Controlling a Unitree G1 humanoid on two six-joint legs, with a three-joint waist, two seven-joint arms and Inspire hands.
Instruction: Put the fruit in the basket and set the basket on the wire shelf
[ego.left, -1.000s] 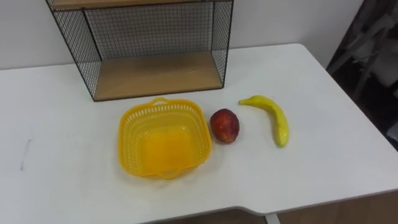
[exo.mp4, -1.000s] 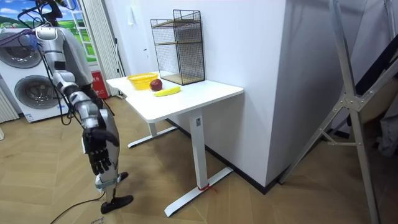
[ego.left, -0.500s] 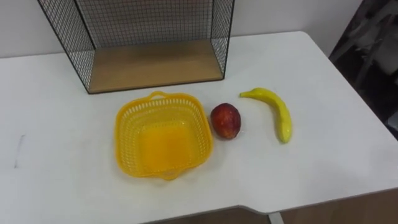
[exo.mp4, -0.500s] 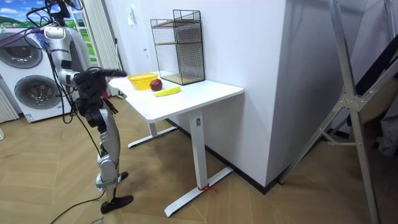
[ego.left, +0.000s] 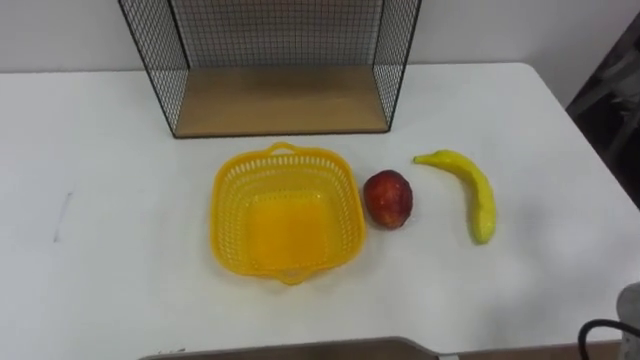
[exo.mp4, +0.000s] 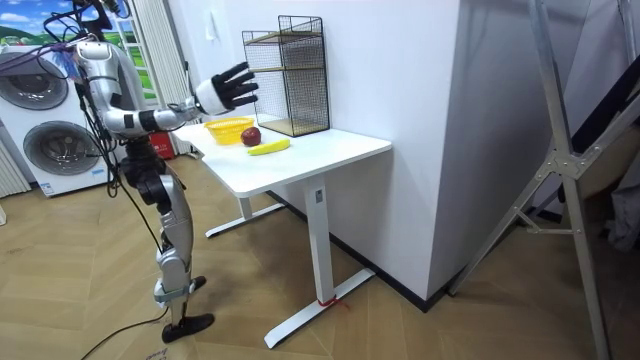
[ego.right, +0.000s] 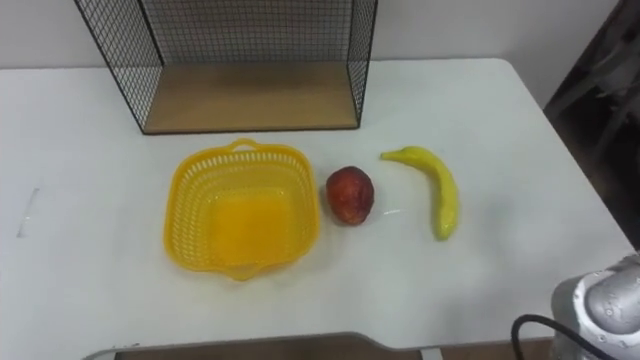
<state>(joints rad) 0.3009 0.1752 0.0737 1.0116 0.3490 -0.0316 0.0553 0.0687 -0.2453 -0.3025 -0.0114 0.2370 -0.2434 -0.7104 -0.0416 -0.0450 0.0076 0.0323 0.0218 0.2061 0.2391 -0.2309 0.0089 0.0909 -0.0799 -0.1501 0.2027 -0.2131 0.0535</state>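
Through the left eye, looking down on a white table (ego.left: 120, 290): finds the yellow basket (ego.left: 222, 215) empty near the middle, the red fruit (ego.left: 388, 198) just beside its right rim, perhaps touching it, and the banana (ego.left: 478, 192) further right, apart from both. Behind them, finds the wire shelf (ego.left: 280, 100), its wooden floor bare and its open side facing the basket. In the room view: stands at the table end on the room view's left, right hand (exo.mp4: 222, 92) raised above that end, fingers spread wide, holding nothing. Through the right eye: repeats the same layout and adds a grey part of the right arm at the lower right corner. Reads as the opening reach, with no fruit loaded yet. Next calls for lowering the open hand onto one fruit, probably the red one nearest the basket, closing round it, lifting clear of the rim and letting go inside. Then the same for the banana, best taken across its middle.
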